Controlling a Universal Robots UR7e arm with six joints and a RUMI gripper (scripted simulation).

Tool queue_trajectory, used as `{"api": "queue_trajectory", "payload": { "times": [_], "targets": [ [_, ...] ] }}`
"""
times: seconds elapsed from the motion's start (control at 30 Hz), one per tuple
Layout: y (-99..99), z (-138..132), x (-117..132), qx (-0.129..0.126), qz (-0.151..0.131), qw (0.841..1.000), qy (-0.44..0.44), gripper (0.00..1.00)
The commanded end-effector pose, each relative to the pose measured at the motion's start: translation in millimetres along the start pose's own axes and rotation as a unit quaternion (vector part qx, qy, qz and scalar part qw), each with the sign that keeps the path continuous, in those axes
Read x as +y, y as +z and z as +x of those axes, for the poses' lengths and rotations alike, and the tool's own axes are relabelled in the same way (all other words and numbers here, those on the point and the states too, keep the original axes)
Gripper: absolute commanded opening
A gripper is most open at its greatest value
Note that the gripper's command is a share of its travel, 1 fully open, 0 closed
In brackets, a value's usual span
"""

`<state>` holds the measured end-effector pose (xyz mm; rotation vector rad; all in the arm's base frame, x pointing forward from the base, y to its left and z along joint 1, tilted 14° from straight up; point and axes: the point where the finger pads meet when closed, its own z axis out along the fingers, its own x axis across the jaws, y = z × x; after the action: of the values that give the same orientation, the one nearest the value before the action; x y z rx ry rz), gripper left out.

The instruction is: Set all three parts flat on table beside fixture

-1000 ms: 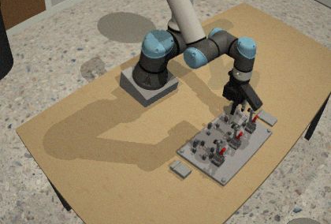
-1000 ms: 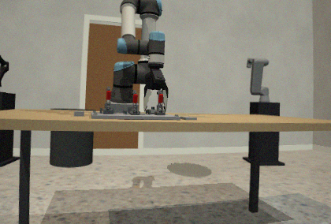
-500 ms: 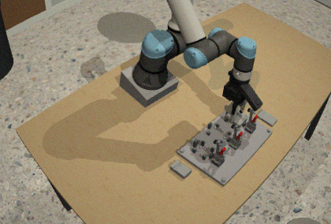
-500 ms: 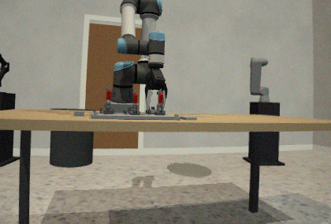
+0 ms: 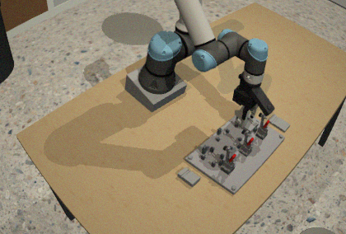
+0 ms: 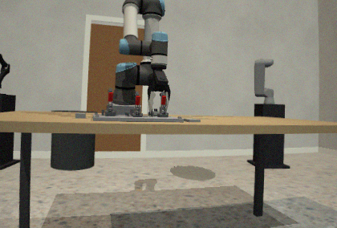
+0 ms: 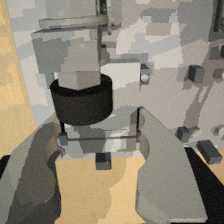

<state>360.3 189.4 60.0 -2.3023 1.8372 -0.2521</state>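
The fixture (image 5: 257, 158) (image 6: 138, 119) is a grey plate with three toggle clamps. Two grey parts lie flat on the table: one part (image 5: 189, 176) (image 6: 80, 116) off the fixture's left end, the other part (image 5: 279, 123) (image 6: 193, 120) off its right end. The third part (image 7: 122, 117) is in the fixture at the right-end clamp. My gripper (image 5: 248, 120) (image 6: 158, 112) (image 7: 100, 110) points down there, its jaws against this part's two side edges. It is shut on the part. The clamp's black tip (image 7: 82, 102) hides some of it; whether it touches the part cannot be told.
The red clamp handles stand up close to my gripper: the near handle (image 5: 266, 124) (image 6: 163, 99), the middle handle (image 5: 250, 141) (image 6: 137, 99) and the far handle (image 5: 231, 158) (image 6: 110, 96). Small dark pins and blocks (image 7: 195, 74) stand on the fixture beside the jaws.
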Motion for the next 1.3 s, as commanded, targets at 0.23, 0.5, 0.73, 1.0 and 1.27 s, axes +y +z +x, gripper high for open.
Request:
{"api": "queue_trajectory", "payload": {
  "times": [0.23,0.5,0.73,1.0,1.27],
  "targets": [
    [-0.3,0.0,-0.4,0.0,0.001,1.0,0.0,0.0],
    [-0.7,0.0,-0.4,0.0,0.001,1.0,0.0,0.0],
    [-2.8,0.0,-0.4,0.0,0.001,1.0,0.0,0.0],
    [-11.0,0.0,-0.4,0.0,0.001,1.0,0.0,0.0],
    [-19.7,0.0,-0.4,0.0,0.001,1.0,0.0,0.0]
  ]
}}
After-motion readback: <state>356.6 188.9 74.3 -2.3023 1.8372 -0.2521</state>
